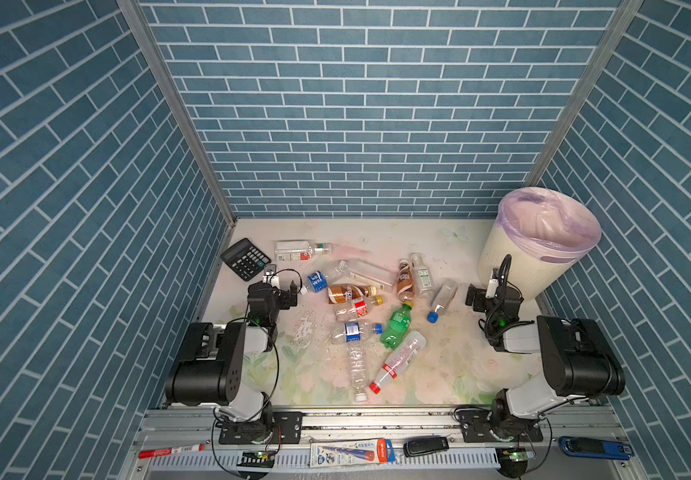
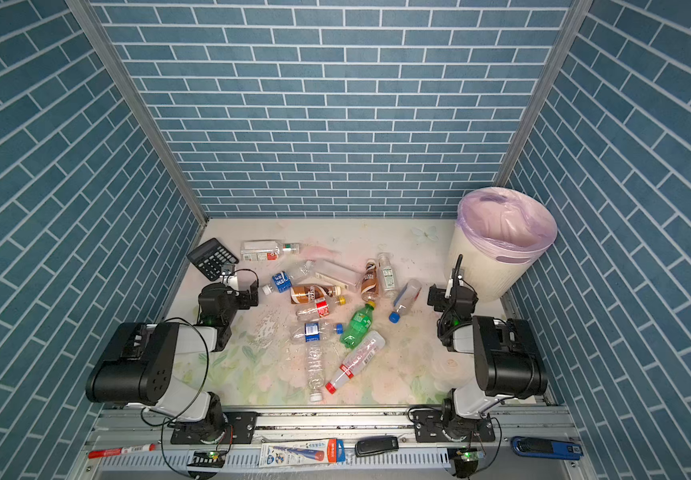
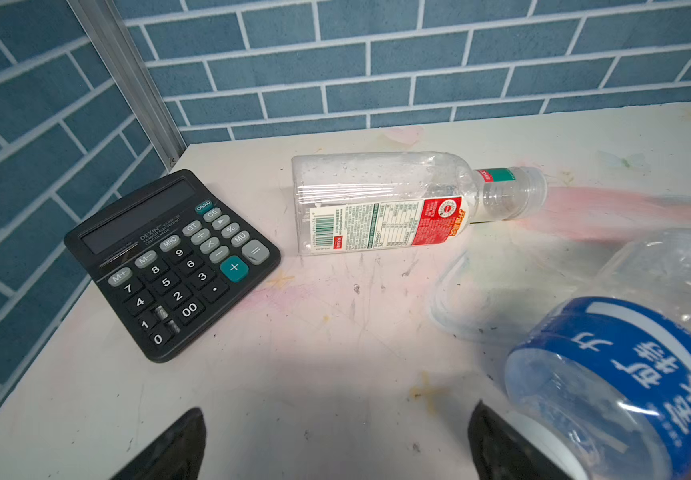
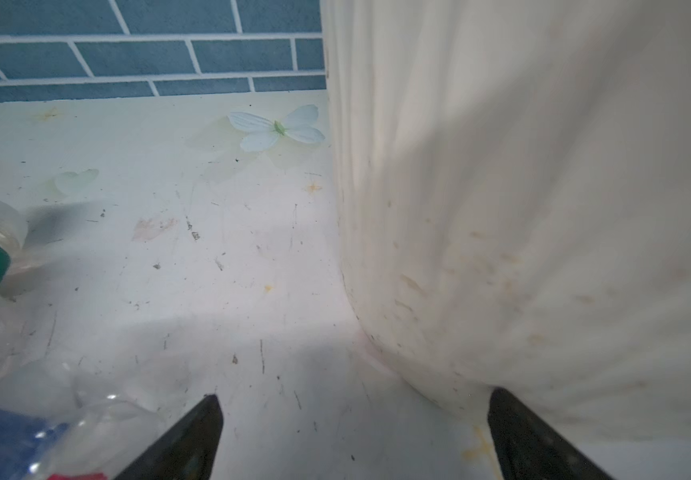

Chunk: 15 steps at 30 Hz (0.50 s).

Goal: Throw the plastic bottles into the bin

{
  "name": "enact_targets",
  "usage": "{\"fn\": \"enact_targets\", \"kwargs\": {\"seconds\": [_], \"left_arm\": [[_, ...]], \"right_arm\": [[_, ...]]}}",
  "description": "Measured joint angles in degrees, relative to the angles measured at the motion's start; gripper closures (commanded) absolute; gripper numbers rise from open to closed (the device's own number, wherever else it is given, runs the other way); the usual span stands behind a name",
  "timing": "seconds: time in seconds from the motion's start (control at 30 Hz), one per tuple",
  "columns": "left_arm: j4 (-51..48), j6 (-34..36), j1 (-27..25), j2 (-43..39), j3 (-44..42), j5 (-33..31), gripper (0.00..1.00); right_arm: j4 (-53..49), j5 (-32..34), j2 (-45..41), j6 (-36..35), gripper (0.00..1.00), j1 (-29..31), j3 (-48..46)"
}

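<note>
Twelve or so plastic bottles (image 1: 352,308) on the tabletop (image 1: 452,370), all lying flat, none held. Bin (image 1: 514,270) upright at the far right corner.

Left claw (image 3: 338,411): wide, empty, low at the left edge of the scatter. Blue-labelled bottle (image 1: 318,281) just beside it toward the middle, cap end nearest, long axis slanting away toward the back. In the left wrist view, cap end close against one fingertip (image 3: 497,440), contact not determinable.

Right claw (image 4: 354,395): wide, empty, low, pointing at the back wall with the bin wall just beside one fingertip (image 4: 518,436). Blue-capped bottle (image 1: 443,298) just beside it toward the middle, long axis nearly front to back, cap toward the front.

Judgement: right arm much the nearer to the bin, hence shortest carry for the blue-capped bottle. Calls for a sideways shift toward the middle, then closing across the body. Calculator (image 1: 246,258) to be left alone.
</note>
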Motion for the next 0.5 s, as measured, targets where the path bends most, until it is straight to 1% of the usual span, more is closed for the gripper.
{"fn": "enact_targets", "kwargs": {"seconds": [0.5], "left_arm": [[0.00,0.00,0.00,0.00,0.00,0.00,0.01]], "right_arm": [[-0.72,-1.46,-0.07,0.02,0.01,-0.39,0.02]]}}
